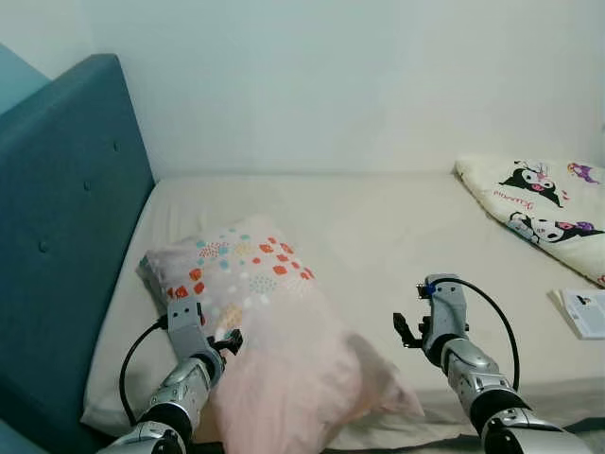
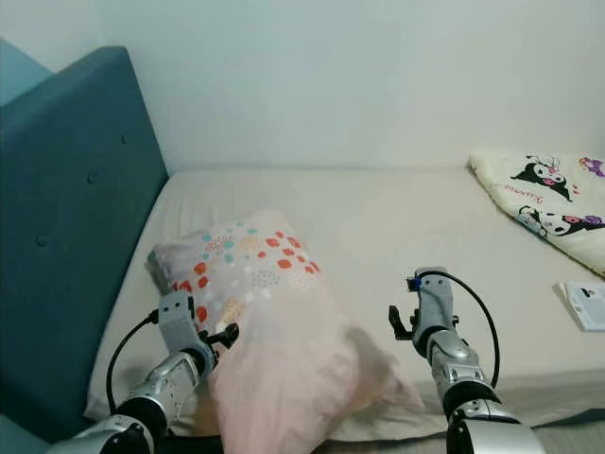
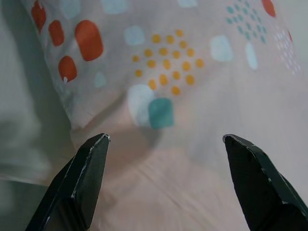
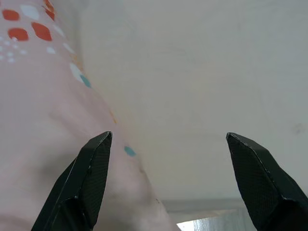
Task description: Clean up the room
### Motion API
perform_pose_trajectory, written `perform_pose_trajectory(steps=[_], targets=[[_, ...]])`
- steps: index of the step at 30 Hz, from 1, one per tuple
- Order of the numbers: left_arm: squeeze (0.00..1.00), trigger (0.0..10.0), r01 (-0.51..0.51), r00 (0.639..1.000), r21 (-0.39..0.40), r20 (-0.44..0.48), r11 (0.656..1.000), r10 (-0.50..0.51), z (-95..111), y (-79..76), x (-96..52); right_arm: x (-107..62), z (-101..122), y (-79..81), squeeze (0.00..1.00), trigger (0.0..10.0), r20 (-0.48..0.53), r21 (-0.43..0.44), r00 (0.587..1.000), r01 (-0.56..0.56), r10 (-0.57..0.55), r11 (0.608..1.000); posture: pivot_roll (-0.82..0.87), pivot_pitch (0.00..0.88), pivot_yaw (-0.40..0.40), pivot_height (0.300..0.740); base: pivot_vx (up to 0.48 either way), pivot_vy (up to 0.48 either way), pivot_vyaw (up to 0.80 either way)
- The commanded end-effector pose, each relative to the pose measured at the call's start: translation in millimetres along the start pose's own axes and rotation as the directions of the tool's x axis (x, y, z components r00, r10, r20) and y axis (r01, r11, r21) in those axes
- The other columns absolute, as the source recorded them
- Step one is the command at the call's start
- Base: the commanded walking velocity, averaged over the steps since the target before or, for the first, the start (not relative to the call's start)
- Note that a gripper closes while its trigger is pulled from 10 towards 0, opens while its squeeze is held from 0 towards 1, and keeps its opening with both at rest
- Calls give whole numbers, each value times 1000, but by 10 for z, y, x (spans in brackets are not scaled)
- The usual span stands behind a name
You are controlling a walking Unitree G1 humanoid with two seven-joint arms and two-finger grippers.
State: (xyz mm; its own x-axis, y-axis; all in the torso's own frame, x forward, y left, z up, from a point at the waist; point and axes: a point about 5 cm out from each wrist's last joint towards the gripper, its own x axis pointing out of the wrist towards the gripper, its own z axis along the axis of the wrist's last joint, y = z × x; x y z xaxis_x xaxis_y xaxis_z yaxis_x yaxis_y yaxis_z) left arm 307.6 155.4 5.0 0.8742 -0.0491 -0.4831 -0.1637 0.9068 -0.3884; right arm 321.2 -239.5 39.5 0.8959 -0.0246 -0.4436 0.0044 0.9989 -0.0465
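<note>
pillow on the bed, both grippers spread wide

a pale pink pillow (image 1: 269, 331) with orange, teal and yellow dots lies on the cream mattress (image 1: 397, 236), on the side nearer the blue headboard (image 1: 57, 236). it runs at a slant, its patterned end up toward the headboard and its plain end reaching the near edge of the bed.

the left gripper (image 3: 166, 144) hangs just above the pillow's near left part, its two black fingers (image 3: 82, 178) set wide apart with nothing between them; under it are the yellow dot cluster and a teal patch of the fabric. the right gripper (image 4: 168, 139) is over bare sheet just beside the pillow's right edge, its fingers (image 4: 257, 178) likewise spread wide and empty.

at the far right of the mattress lies a folded cream blanket (image 1: 548, 213) printed with black cartoon figures, well apart from the pillow. nearer the bed's edge on that side is a small white booklet (image 1: 584, 312). behind the bed stands a plain white wall (image 1: 331, 85).
</note>
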Motion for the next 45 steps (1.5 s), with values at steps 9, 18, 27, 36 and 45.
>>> perform_pose_trajectory(steps=[9, 18, 27, 36, 45], targets=[[0, 10000, 58, 997, -217, 66, 974, -45, 93, -24, 14, 9, 176, -35, 0, 10000, 81, 14, 996, -38, 37, 999, -59, 35, -31, 597, 0, 0, 0], [0, 10000, 80, 989, -272, 143, 959, -42, 235, -40, 32, 6, 242, -12, 0, 10000, 122, 15, 988, -96, 94, 995, -75, 35, -27, 567, 0, 0, 0], [0, 10000, 539, 839, -492, 386, 684, -383, 558, -453, 29, -5, 205, -7, 0, 10000, 121, 25, 987, -107, 103, 994, -83, 48, -18, 537, 0, 0, 0], [0, 10000, 680, 733, -544, 520, 491, -439, 727, -550, -13, -13, 124, 45, 0, 10000, 105, 26, 987, -126, 123, 992, -78, 62, -14, 512, 0, 0, 0], [0, 10000, 751, 660, -407, 447, 520, -604, 645, -673, -78, -12, 111, 59, 0, 10000, 97, 18, 987, -130, 128, 991, -66, 68, -19, 482, 0, 0, 0]])
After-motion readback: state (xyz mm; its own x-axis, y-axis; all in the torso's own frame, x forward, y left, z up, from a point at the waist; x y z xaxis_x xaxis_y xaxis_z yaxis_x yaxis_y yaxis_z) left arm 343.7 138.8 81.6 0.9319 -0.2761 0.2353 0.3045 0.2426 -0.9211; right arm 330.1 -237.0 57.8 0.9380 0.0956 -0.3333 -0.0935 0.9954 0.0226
